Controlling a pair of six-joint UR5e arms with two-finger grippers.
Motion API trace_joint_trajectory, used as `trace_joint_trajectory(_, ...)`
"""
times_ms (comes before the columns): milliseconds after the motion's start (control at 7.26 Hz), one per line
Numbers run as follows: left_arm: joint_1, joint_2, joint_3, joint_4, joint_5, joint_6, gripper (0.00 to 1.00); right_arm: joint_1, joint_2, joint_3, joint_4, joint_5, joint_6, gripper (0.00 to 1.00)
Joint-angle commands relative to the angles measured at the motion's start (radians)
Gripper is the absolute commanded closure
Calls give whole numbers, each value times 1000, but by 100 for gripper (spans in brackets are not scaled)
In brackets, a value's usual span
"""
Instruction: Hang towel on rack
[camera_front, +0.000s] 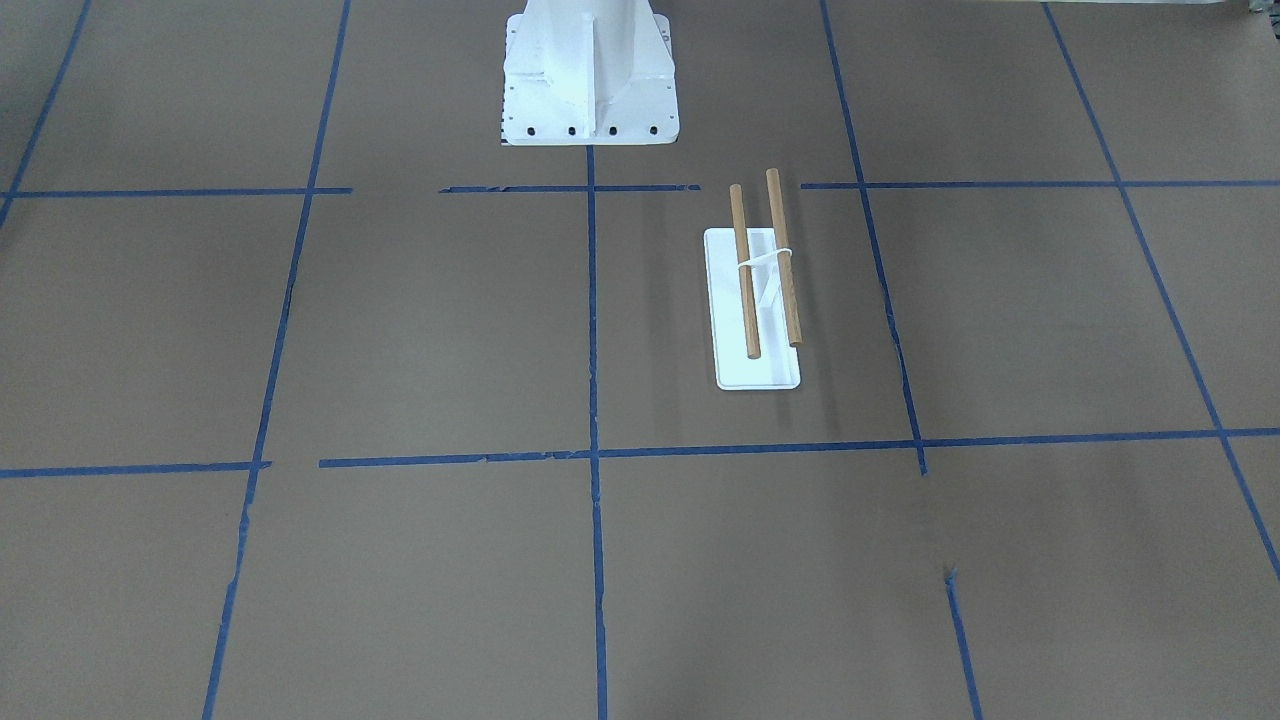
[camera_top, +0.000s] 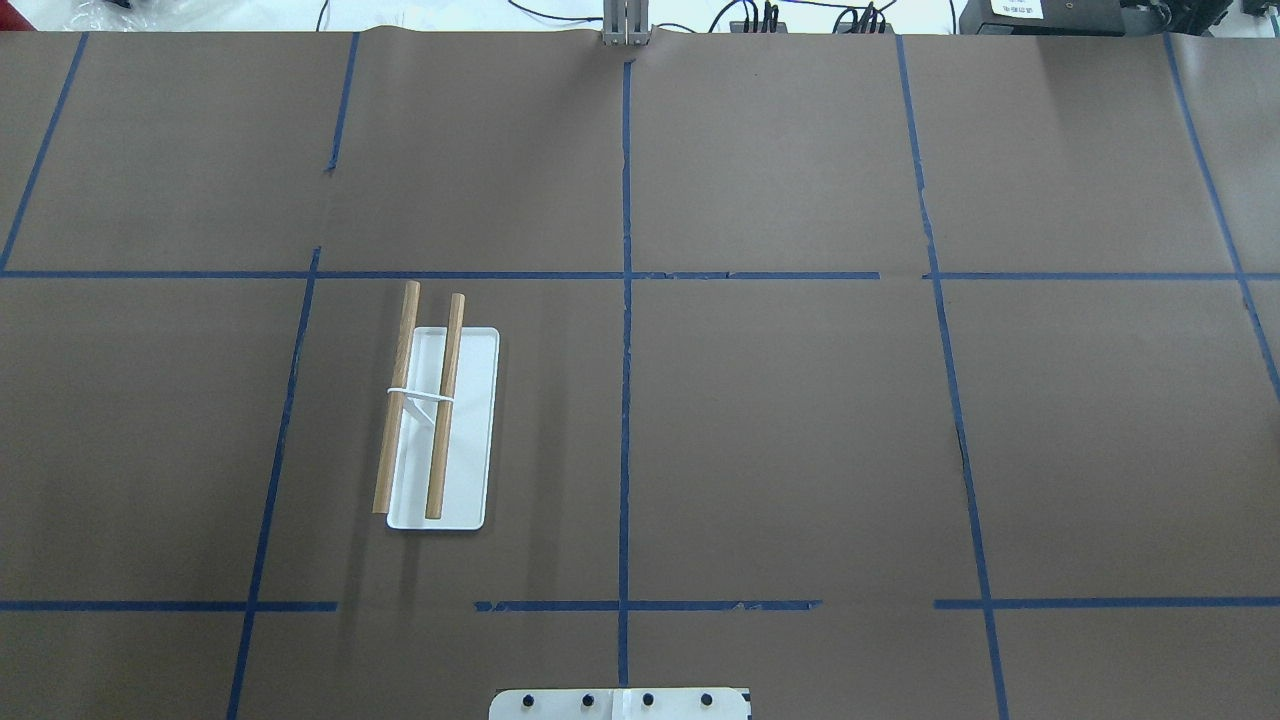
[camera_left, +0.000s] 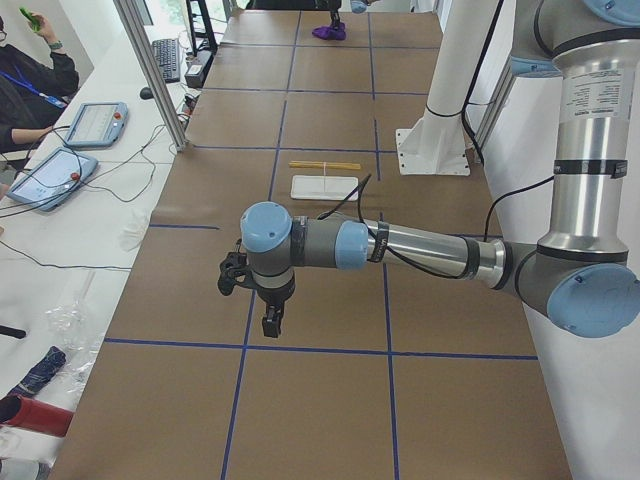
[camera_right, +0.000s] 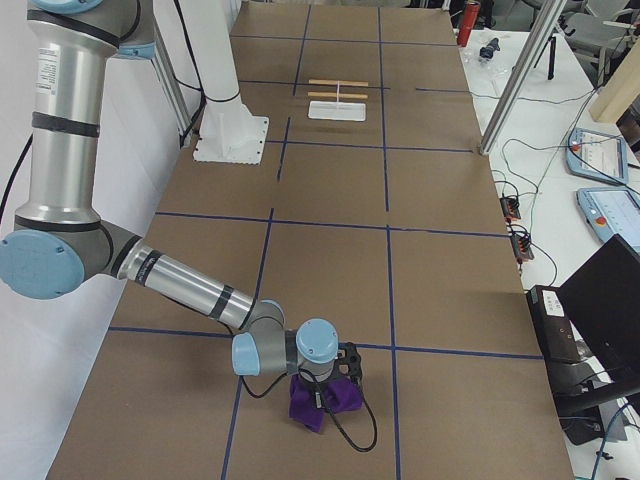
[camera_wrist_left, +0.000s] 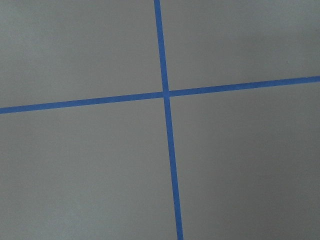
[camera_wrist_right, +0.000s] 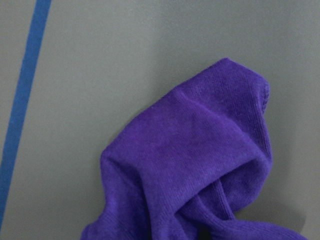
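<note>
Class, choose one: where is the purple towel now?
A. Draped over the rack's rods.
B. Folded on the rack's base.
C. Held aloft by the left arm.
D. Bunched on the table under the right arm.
D: the towel lies crumpled on the table below the right tool, and the rack is bare.

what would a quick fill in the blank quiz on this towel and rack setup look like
1. The towel is ___ in colour.
2. The rack has ___ wooden rods.
3. The gripper right over the towel belongs to the robot's ___ arm.

Missing words: purple; two; right.
</note>
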Motion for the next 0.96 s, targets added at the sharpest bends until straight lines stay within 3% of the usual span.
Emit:
trace_joint_trajectory(0,-5,-9,-2,-1,2,-1,0,1,0,-2,7,0,-2,100)
trace_joint_trajectory(275,-5,-9,-15,1,2,-4,0,4,-2,20,9,17,-1,100)
trace_joint_trajectory(413,-5,-10,-15,1,0,-4,0,60,0,70,4,52,-1,100)
trace_joint_trajectory(826,-4,-25,-25,-59,-1,-2,0,163,12,306,-57,86,1,100)
